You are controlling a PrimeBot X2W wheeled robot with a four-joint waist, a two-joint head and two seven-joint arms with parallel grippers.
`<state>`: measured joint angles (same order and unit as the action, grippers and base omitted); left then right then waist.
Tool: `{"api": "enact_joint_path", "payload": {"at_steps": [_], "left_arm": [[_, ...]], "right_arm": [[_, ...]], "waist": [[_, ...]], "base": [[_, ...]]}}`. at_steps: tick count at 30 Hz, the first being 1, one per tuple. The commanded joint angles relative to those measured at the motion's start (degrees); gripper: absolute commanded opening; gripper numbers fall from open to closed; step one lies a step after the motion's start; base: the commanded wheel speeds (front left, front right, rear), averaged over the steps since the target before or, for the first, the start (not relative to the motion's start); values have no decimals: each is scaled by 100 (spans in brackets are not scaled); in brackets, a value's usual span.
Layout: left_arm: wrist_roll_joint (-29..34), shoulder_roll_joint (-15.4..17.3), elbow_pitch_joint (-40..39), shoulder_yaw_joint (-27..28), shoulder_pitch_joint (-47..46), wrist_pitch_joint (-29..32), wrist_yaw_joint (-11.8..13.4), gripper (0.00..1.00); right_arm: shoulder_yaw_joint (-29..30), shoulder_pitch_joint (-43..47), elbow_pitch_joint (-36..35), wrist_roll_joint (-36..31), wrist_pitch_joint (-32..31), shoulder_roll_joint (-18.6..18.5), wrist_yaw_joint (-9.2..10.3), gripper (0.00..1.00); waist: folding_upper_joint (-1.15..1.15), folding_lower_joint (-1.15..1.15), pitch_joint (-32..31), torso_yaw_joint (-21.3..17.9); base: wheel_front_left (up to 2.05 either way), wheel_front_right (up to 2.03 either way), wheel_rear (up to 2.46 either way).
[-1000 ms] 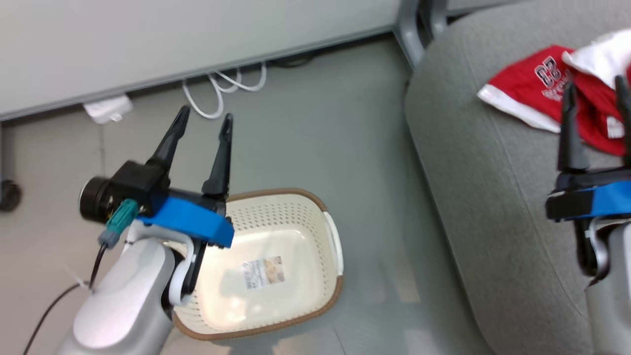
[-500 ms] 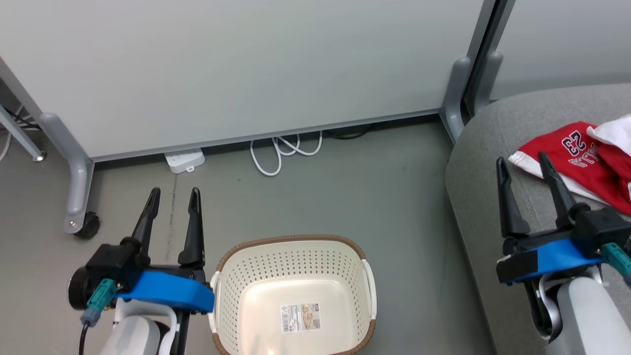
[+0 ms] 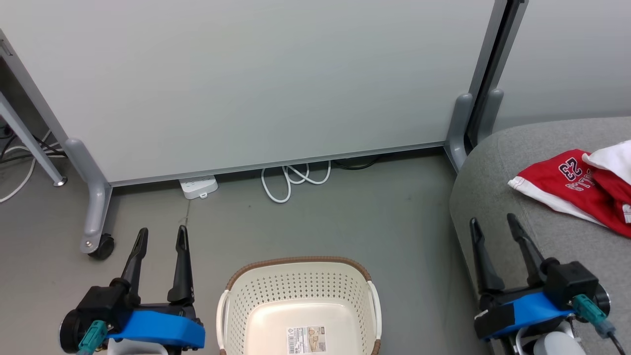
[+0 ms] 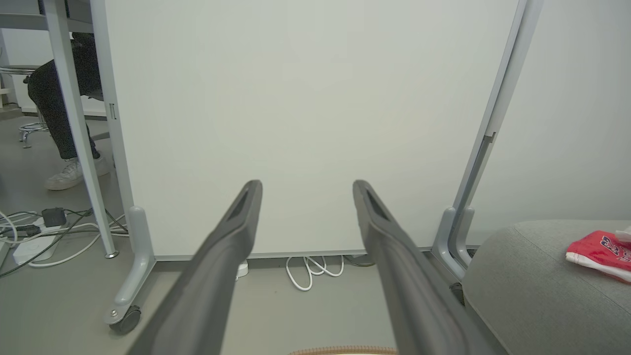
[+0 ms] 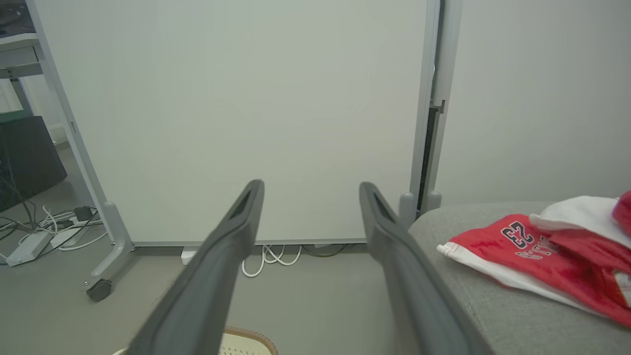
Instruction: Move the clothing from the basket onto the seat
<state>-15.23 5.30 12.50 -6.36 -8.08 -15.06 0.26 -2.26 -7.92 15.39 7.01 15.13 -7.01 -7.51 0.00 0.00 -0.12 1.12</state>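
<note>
Red clothing [image 3: 552, 185], white trim, dark "23" print, rumpled on grey seat [image 3: 498, 197]

Pale partition panel [image 3: 246, 84] on castors [image 3: 102, 246]; grey floor [image 3: 345, 222]; white cable [image 3: 291, 180] coiled beneath.

Clothing [image 3: 559, 186] is laid on the seat [image 3: 493, 207]; basket [image 3: 300, 283] is set on the floor [image 3: 369, 217], left of it.

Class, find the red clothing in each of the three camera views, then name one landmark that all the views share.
Head view: clothing at the right edge, on the seat.
Left wrist view: clothing far right, low.
Right wrist view: clothing lower right.
Shared landmark: white cable coiled under the panel.
</note>
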Motion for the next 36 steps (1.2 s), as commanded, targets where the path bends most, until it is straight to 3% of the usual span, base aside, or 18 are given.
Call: {"api": "enact_joint_path", "payload": {"at_steps": [1, 20, 36], "left_arm": [[41, -3, -12, 46, 84, -16, -49, 100], [328, -222, 189, 490, 438, -16, -388, 100], [287, -233, 248, 443, 460, -16, -344, 100]], "right_arm": [[-38, 121, -30, 2, 1, 50, 4, 100], [30, 593, -70, 63, 1, 219, 4, 100], [48, 570, -31, 44, 1, 218, 4, 100]], "waist": [[0, 0, -21, 7], [0, 0, -204, 52], [0, 0, -224, 56]], "base": [[0, 0, 0], [0, 0, 0], [0, 0, 0]]}}
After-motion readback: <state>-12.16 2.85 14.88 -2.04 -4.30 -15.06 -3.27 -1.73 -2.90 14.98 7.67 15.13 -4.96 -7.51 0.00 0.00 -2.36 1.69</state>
